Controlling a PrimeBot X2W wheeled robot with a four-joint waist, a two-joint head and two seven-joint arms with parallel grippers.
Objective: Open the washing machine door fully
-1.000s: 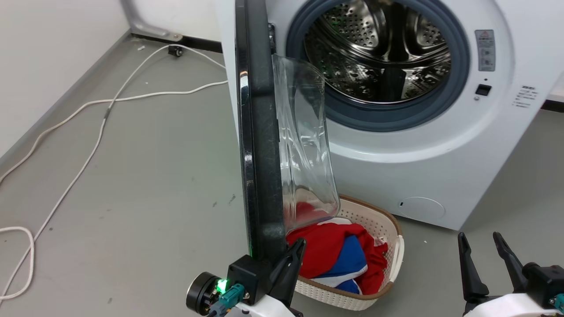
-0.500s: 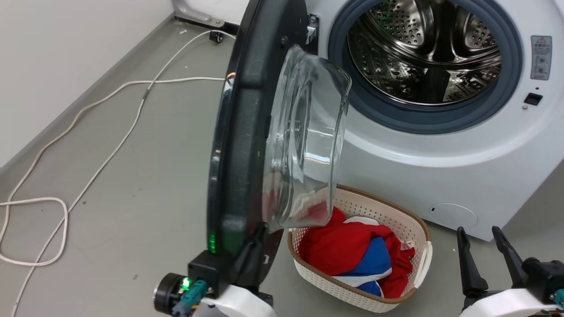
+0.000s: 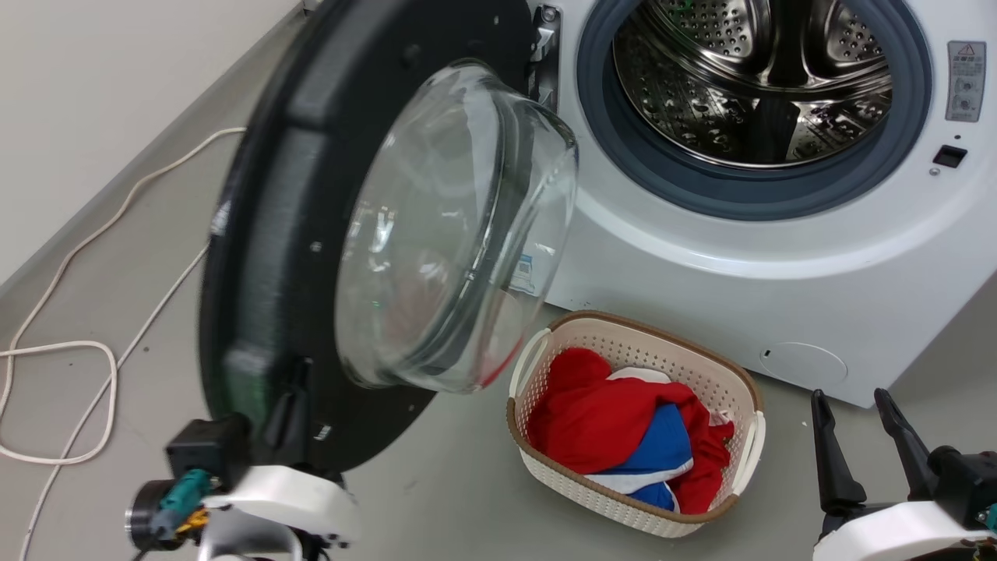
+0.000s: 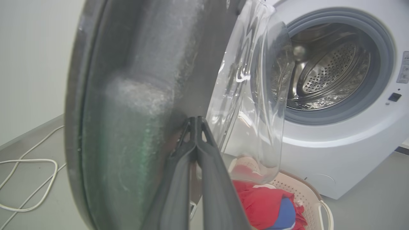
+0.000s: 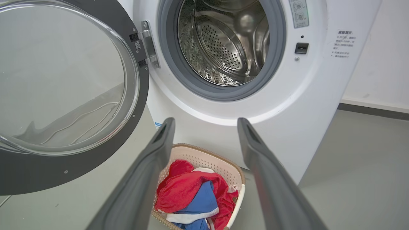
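Observation:
The washing machine door (image 3: 265, 234), round and black with a bulging glass bowl (image 3: 444, 226), stands swung far out to the left of the white washing machine (image 3: 701, 257). Its inner face is turned toward me. My left gripper (image 3: 292, 389) is shut, and its tips rest against the door's lower inner face (image 4: 127, 95) beside the glass; the left wrist view shows the left gripper (image 4: 193, 119) with nothing between its fingers. My right gripper (image 3: 849, 397) stands open low at the right, apart from the machine. In the right wrist view, the right gripper (image 5: 206, 119) points at the washer front, with the door (image 5: 96, 172) on the left.
A cream laundry basket (image 3: 748, 382) with red and blue clothes sits on the floor just in front of the washer, below the open steel drum (image 3: 748, 70). A white cable (image 3: 62, 343) loops over the grey floor at left, near the wall.
The door has swung further open to the left, from edge-on to showing its inner face. My left gripper has moved left with it. The right gripper has stayed put.

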